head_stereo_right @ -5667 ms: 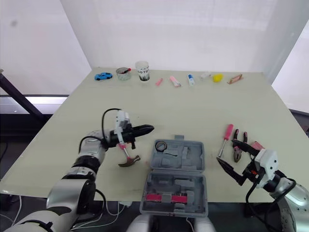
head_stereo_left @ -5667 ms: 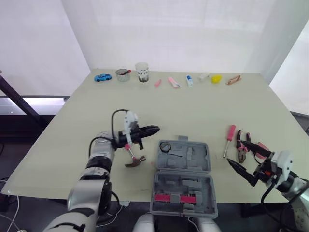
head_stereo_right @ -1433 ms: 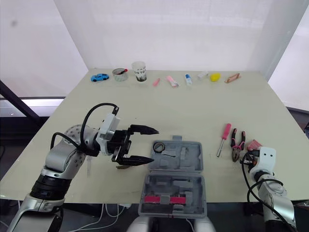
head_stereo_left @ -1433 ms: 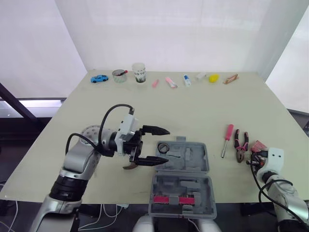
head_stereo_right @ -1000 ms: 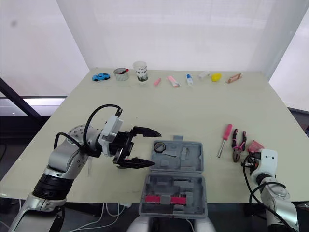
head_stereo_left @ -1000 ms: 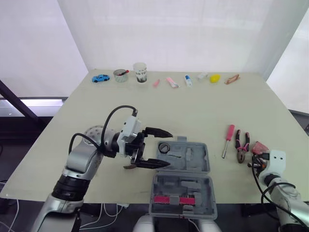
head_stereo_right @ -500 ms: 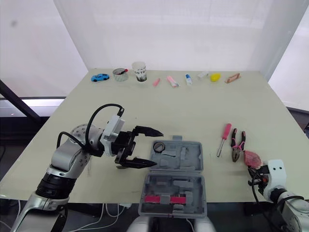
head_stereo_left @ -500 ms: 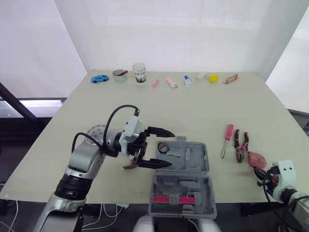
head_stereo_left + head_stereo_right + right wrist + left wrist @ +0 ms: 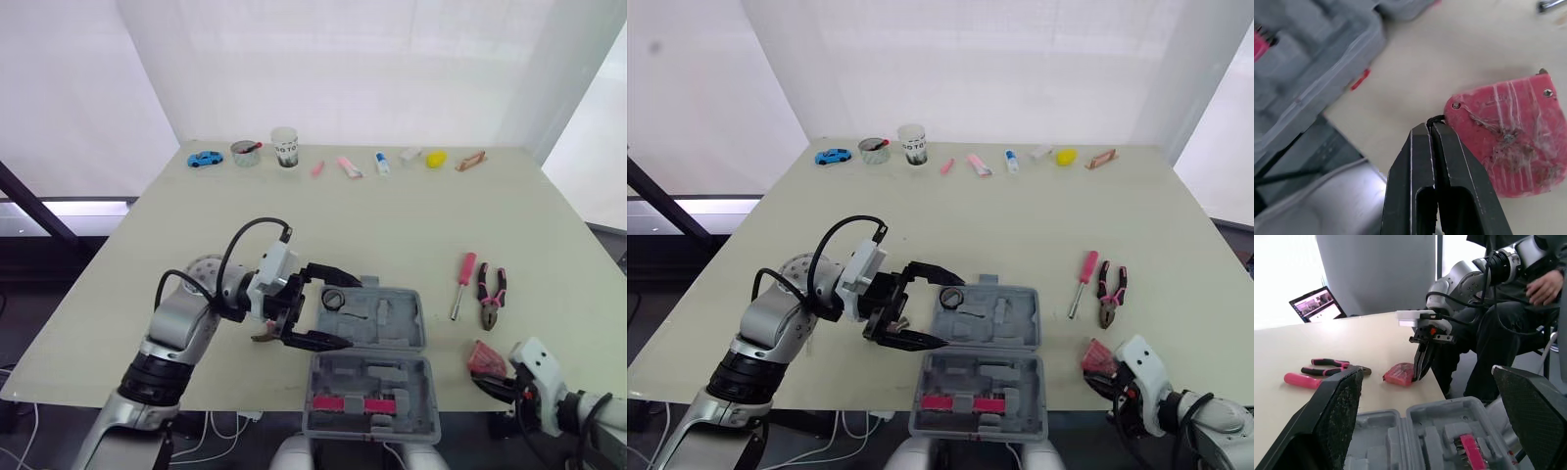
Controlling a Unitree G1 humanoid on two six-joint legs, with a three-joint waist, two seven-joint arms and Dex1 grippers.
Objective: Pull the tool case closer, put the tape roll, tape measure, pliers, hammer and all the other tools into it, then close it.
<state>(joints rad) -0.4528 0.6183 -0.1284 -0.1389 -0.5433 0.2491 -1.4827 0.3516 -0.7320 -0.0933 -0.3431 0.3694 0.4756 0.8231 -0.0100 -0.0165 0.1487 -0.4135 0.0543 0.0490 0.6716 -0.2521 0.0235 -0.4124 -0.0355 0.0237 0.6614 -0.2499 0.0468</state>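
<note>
We have the tape measure (image 9: 1511, 142) lying right at our right gripper's (image 9: 1431, 126) tips, which are pinched together on its black cord, probably to drag it. Our left gripper (image 9: 339, 308) gapes wide and empty over the tool case's (image 9: 377, 338) edge, with one hammer (image 9: 263, 336) beneath it. Beyond the right gripper lie one screwdriver (image 9: 461, 284) and one pair of pliers (image 9: 488, 296).

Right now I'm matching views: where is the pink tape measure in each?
Left eye view: tape measure on the table, right of the tool case.
Right eye view: tape measure in the same place.
Left wrist view: tape measure beyond the tool case, at the right gripper tip.
Right wrist view: tape measure against the shut fingertips.
Shared landmark: the tool case.
</note>
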